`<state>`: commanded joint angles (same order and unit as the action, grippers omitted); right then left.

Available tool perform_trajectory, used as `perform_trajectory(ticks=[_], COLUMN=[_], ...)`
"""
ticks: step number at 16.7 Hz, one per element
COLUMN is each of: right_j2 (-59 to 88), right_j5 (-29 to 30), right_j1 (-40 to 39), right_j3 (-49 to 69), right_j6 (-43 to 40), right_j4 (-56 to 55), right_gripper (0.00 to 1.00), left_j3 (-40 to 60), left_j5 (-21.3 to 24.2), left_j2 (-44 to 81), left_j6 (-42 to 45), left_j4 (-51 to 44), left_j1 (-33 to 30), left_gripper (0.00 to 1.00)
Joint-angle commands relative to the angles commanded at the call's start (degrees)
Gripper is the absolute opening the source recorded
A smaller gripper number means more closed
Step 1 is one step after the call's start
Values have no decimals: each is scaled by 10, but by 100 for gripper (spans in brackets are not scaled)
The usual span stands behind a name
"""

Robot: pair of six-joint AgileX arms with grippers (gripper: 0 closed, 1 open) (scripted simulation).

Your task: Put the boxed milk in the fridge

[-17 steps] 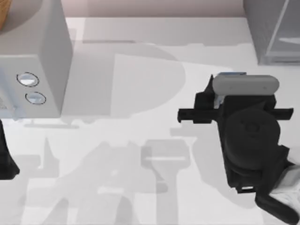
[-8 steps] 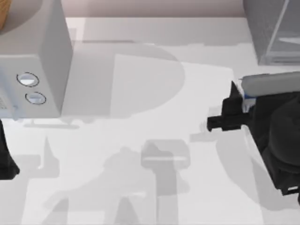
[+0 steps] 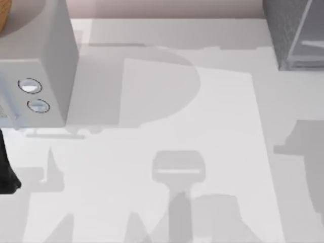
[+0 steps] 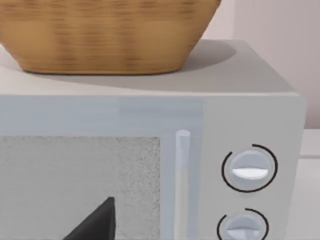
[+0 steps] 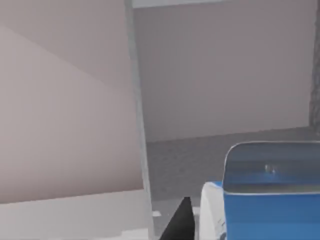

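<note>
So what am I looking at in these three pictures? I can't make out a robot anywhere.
It is a simulated two-armed robot at a table. One picture looks down from above. There, the dark shape at the left edge is the left arm, parked beside a grey box with two dials. The fridge stands at the far right corner. The other two pictures come from cameras on the wrists. The left one faces the dial box, which has a woven basket on top. The right one looks past the blue top of the milk carton, close to the camera, toward a pale panel and wall.
</note>
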<state>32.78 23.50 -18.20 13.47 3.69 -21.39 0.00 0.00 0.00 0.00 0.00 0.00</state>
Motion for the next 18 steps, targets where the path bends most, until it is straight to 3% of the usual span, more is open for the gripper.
perform_trajectory(ticks=[5, 8, 18], right_j2=[-237, -309, -290], right_j5=[-149, -217, -241], right_j1=[137, 178, 185], right_j3=[-80, -123, -111], right_j6=[-22, -33, -36], right_j4=[144, 201, 185], right_gripper=[0, 0, 0], left_j3=[0, 0, 0], left_j5=[0, 0, 0], left_j2=[0, 0, 0], left_j6=[0, 0, 0], left_j4=[0, 0, 0], left_j1=[0, 0, 0], left_gripper=[100, 100, 100])
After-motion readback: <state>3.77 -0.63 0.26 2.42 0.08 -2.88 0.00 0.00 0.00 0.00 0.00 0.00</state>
